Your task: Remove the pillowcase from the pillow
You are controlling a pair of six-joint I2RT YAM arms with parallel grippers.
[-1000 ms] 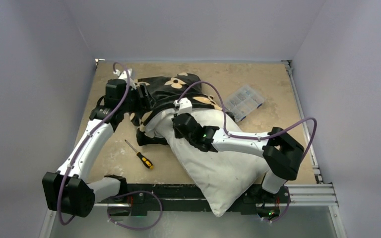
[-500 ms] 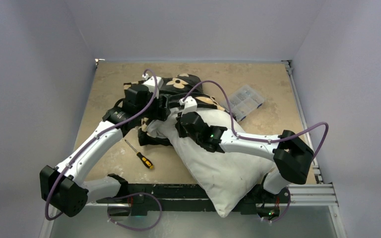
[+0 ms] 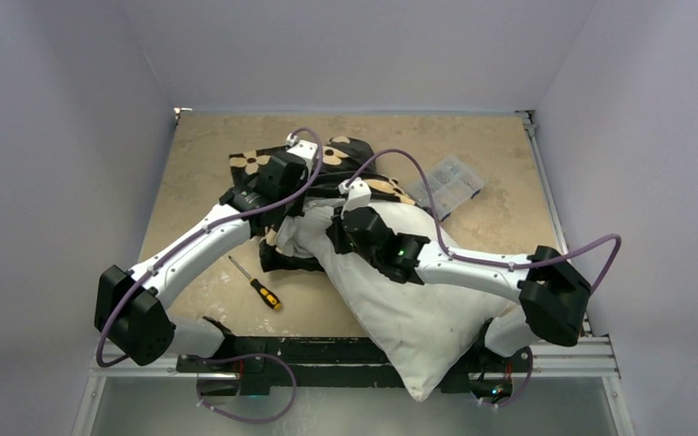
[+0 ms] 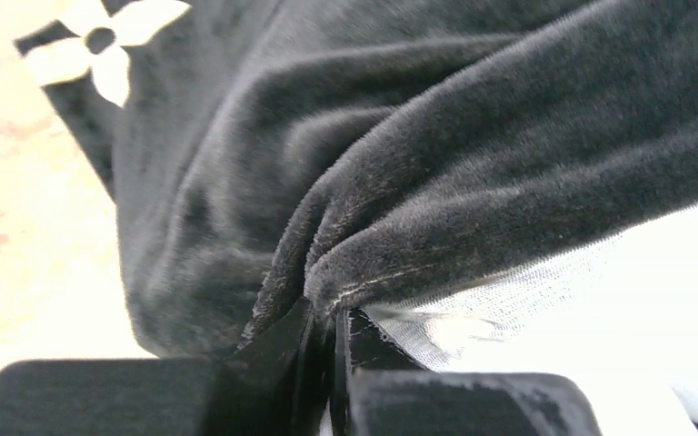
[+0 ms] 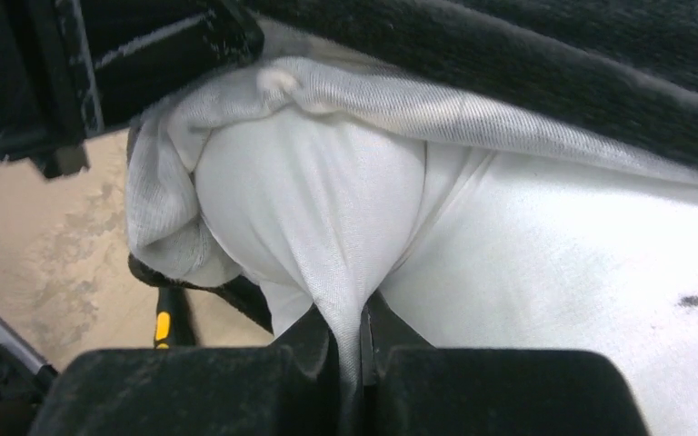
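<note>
The black plush pillowcase [image 3: 334, 156] with tan flower motifs covers the far end of the white pillow [image 3: 400, 304], which lies diagonally and hangs over the table's near edge. My left gripper [image 3: 316, 193] is shut on a fold of the pillowcase [image 4: 473, 182] at its open rim; the pale lining [image 4: 509, 291] shows just beside the left gripper [image 4: 332, 318]. My right gripper [image 3: 341, 218] sits on the pillow just below that rim. In the right wrist view the right gripper [image 5: 352, 341] is shut on a pinched ridge of the pillow [image 5: 327, 200].
A screwdriver [image 3: 256, 283] with a yellow and black handle lies on the tan table [image 3: 200, 173] left of the pillow. A clear plastic organiser box [image 3: 450, 182] sits at the back right. Grey walls enclose the table on three sides.
My left arm swung right from the pillowcase's left side to its rim and its jaws closed on the black fabric. The right arm kept its grip and its elbow drifted right.
</note>
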